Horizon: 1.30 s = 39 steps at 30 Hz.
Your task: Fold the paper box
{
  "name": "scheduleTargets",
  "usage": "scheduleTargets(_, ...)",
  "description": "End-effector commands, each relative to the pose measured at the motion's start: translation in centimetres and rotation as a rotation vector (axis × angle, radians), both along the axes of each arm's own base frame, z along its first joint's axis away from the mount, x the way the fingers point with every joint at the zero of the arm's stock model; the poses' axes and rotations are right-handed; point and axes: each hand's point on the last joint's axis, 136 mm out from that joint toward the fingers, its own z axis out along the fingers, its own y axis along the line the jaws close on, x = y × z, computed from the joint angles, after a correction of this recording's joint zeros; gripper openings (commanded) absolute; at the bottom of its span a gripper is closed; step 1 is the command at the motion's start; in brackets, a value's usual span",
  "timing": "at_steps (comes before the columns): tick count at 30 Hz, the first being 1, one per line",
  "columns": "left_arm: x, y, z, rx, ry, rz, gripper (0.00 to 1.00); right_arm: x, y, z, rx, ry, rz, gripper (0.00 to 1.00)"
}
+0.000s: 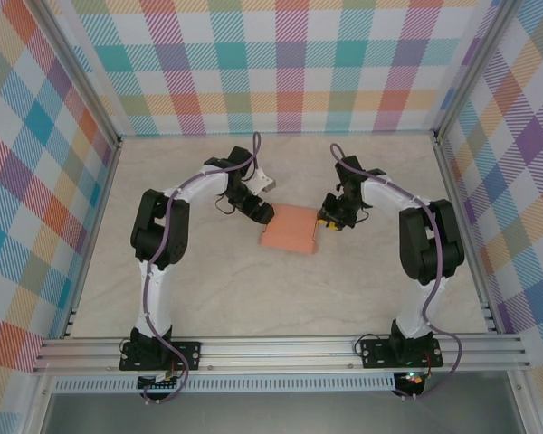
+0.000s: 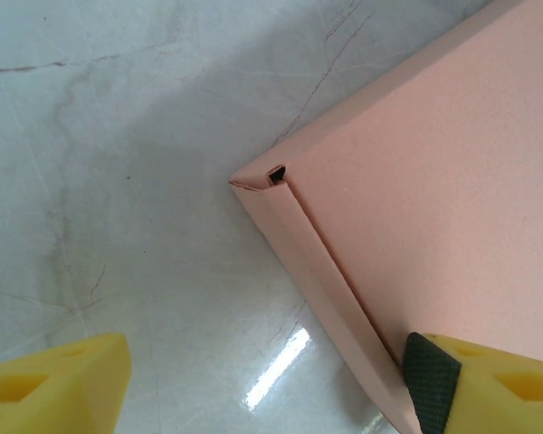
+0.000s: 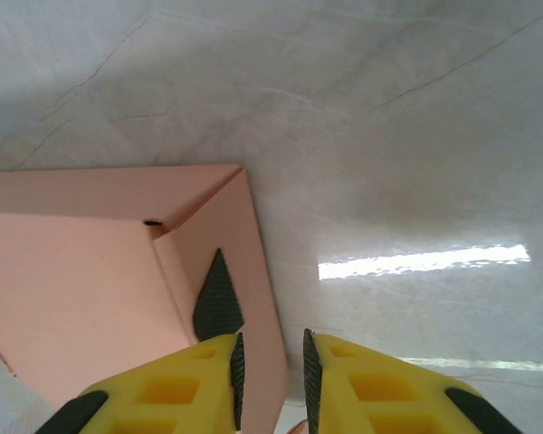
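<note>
The paper box [image 1: 290, 231] sits near the middle of the counter [image 1: 253, 298], right between the two arms. It already looks like a shallow salmon-orange tray turned upside down, with a flat top and short walls folded down. From above it looks about as wide as it is deep, so I can't pick out a clear long axis. What matters is the two side walls, which run roughly from the near side to the far side, one facing each arm.

The right gripper [image 3: 271, 371] is at the box's right wall, towards a corner. Its jaws are drawn nearly together with that thin card wall going down between them. A sliver of counter shows between the card and the outer pad, so I can't tell whether it is actually pinching.

The left gripper [image 2: 271, 371] is at the box's far-left corner [image 2: 253, 181]. Its jaws are spread wide and hold nothing. One finger is out over bare counter and the other is just at the left wall's edge, so the wall lies between them.

Both are right up against the box, but the right one looks more engaged. I'd guess the coming move depends on each wall staying lined up between its jaws. Card this thin could buckle or slide out sideways.
</note>
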Motion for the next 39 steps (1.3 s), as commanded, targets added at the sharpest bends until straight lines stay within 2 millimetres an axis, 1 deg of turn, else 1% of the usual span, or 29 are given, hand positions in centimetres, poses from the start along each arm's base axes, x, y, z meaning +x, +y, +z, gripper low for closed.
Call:
scheduleTargets(1,-0.6,0.7,-0.9,0.055,0.015,0.005,0.8,0.2,-1.0,-0.3,-0.063,0.006,0.014,0.22)
scheduleTargets(3,-0.6,0.8,-1.1,0.059,0.019,0.012,0.8,0.2,-1.1,-0.5,-0.069,0.01,0.017,0.2)
scheduleTargets(4,-0.6,0.7,-1.1,0.058,0.022,0.015,0.8,0.2,-1.0,-0.6,-0.069,0.01,0.019,0.16)
scheduleTargets(5,-0.7,0.7,-1.2,0.054,0.028,0.017,0.8,0.1,-1.1,-0.7,-0.071,0.013,0.019,0.15)
scheduleTargets(12,-0.7,0.2,-1.0,0.022,0.05,0.048,0.81,-0.3,-2.3,-1.4,-0.121,0.031,0.012,0.15)
scheduleTargets(14,-0.6,0.1,-0.9,0.01,0.064,0.071,0.81,-0.5,-2.6,-1.0,-0.12,0.025,0.008,0.16)
scheduleTargets(19,-0.4,-0.3,0.0,-0.041,0.098,0.117,0.82,-0.3,-2.5,0.9,-0.108,-0.021,0.022,0.22)
scheduleTargets(22,-0.2,-0.4,0.5,-0.056,0.097,0.126,0.82,-0.2,-2.6,1.3,-0.114,-0.031,0.029,0.24)
scheduleTargets(25,-0.1,-0.4,0.6,-0.052,0.1,0.13,0.82,0.0,-2.4,1.7,-0.106,-0.042,0.035,0.25)
scheduleTargets(29,-0.3,-0.1,0.1,-0.034,0.112,0.139,0.82,0.3,-1.9,2.2,-0.083,-0.052,0.038,0.29)
scheduleTargets(33,-0.5,0.0,-0.4,-0.025,0.128,0.147,0.82,1.1,-0.1,3.3,0.006,-0.096,0.061,0.36)
scheduleTargets(36,-0.4,0.0,-0.6,-0.025,0.135,0.157,0.82,1.5,0.6,3.1,0.008,-0.092,0.075,0.36)
scheduleTargets(39,-0.3,0.1,-0.6,-0.021,0.136,0.164,0.82,1.6,1.1,2.5,0.012,-0.079,0.081,0.31)
